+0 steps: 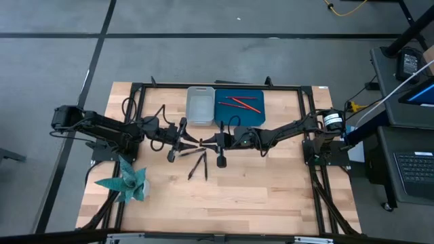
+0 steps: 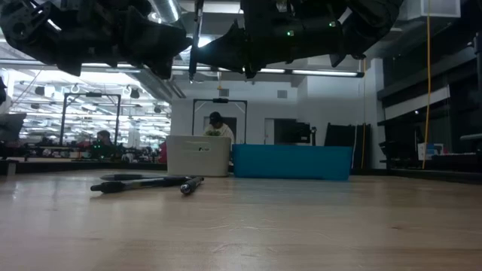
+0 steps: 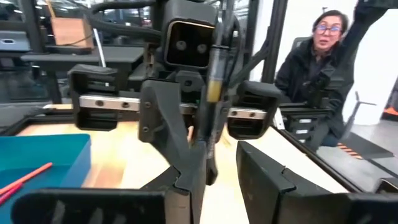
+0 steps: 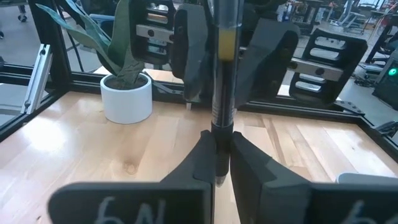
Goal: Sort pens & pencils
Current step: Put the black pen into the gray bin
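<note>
A dark pen [image 4: 224,68] stands upright in the air over the middle of the table, with my right gripper [image 4: 222,149] shut on it. My left gripper [image 3: 221,171] faces it from the table's left and is open. Its fingers [image 4: 186,56] stand on either side of the pen's upper part. The low view shows the pen [image 2: 197,38] high above the tabletop. Other pens [image 1: 198,165] lie flat on the wood near the middle. Red pencils [image 1: 241,103] lie in the blue bin [image 1: 224,116]. My right gripper pinches the pen near its lower end [image 4: 221,127] between its two fingers. The fingers reach in level from the table's right and lie across the pen. The pen stands upright above the fingers, lifted clear of the table.
A pale bin [image 1: 200,106] stands left of the blue bin at the far edge. A potted plant [image 1: 129,181] stands at the near left. A black frame [image 1: 306,122] rings the table. A seated person [image 3: 317,56] is beyond the table's right side.
</note>
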